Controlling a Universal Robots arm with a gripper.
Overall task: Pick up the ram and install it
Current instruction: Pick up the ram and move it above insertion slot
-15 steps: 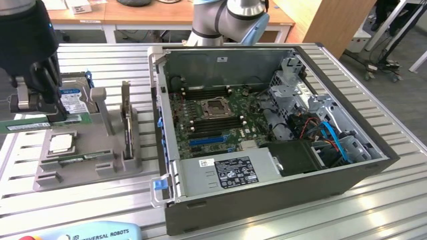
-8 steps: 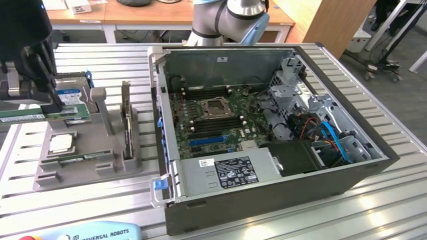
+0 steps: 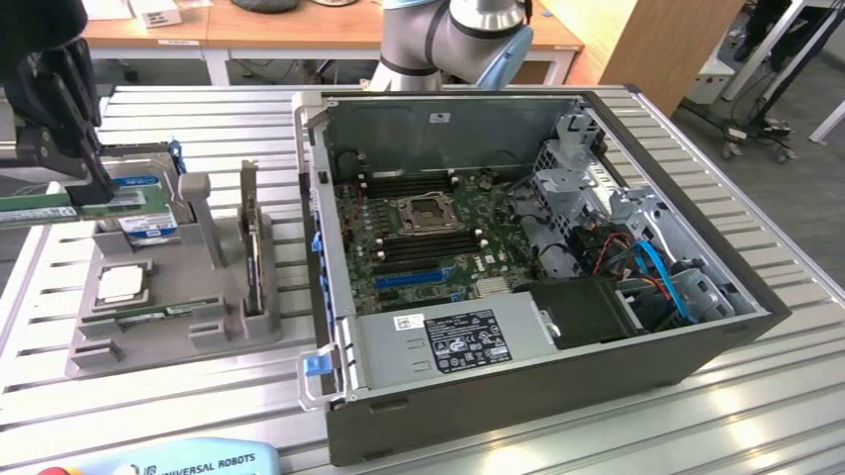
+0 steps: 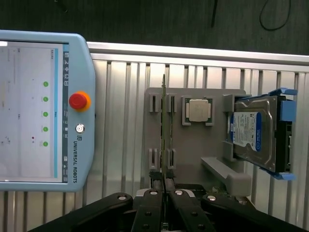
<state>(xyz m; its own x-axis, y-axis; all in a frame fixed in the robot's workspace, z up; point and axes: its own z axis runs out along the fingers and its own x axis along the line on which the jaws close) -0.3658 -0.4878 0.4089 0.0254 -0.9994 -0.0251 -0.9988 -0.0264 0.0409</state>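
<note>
Over the tray [image 4: 193, 145], your gripper [image 4: 164, 183] is clamped on the ram [image 4: 163, 116]; hold it upright and square, well clear of the drive [image 4: 253, 133], so it cannot twist.

Even, bright overhead light — soft shadows inside the computer case [image 3: 555, 401], mild glare on the table [image 3: 773, 396] slats, lower right.

ram [image 3: 34, 211] green | hard drive [image 4: 253, 137] silver, blue label | fixture [image 4: 193, 154] grey | pendant [image 4: 43, 106] pale blue, red button
</note>
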